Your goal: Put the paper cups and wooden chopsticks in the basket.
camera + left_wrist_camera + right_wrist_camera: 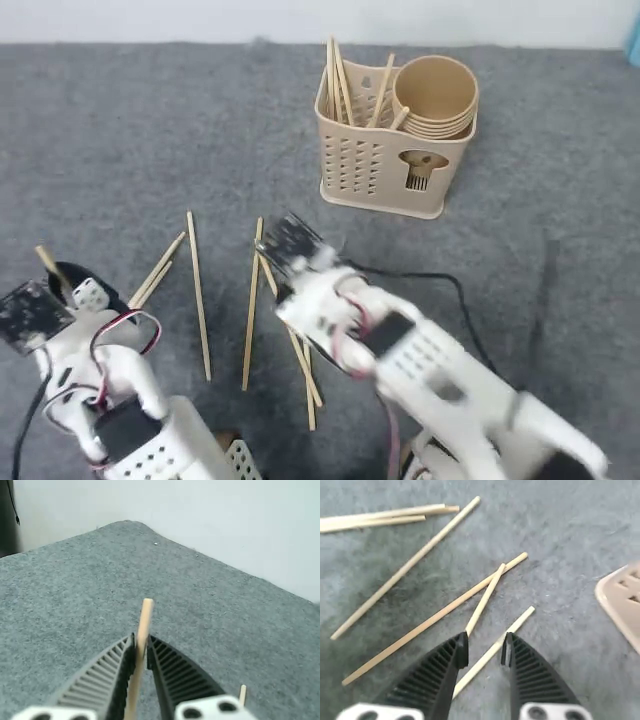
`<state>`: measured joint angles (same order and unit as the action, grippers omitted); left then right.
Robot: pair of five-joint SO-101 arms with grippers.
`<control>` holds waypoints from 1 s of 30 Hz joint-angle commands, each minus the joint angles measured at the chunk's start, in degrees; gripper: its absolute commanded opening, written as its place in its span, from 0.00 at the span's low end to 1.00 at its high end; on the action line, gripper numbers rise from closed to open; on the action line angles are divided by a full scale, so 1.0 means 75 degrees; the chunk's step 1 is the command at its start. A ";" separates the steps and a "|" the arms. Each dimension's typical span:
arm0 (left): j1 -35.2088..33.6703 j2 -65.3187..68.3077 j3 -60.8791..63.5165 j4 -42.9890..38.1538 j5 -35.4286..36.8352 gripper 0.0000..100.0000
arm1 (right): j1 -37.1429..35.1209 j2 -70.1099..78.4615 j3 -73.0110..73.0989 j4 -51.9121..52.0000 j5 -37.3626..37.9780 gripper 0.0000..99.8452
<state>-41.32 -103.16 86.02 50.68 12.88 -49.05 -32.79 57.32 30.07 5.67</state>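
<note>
Your desk (110,130) has a grey, carpet-like surface; a plain white wall (150,18) runs along its far edge.

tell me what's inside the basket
A stack of cups fills one end of the basket, and several chopsticks stand leaning beside it. Their lower parts and the basket's floor are hidden by its walls.

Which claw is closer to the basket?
Right. The right gripper hangs over the loose chopsticks just short of the basket; the left gripper, holding a chopstick, is farther off to the side.
</note>
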 commanded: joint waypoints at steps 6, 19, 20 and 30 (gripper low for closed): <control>0.0000 0.0211 -0.0006 -0.0094 0.0117 0.01 | -0.0029 0.4413 -0.3493 -0.0240 -0.0105 0.13; 0.0012 0.0445 0.0006 -0.0305 0.0117 0.01 | 0.0041 0.7168 -0.5638 0.0486 -0.0082 0.07; 0.0012 0.0445 0.0006 -0.0305 0.0117 0.01 | 0.0041 0.7051 -0.5626 0.0498 -0.0094 0.02; 0.0234 0.0434 0.0029 -0.0258 0.0070 0.01 | 0.0545 0.4261 -0.4747 0.1026 -0.0762 0.01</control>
<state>-40.18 -101.14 86.02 49.19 13.05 -46.77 9.93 20.48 37.19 1.01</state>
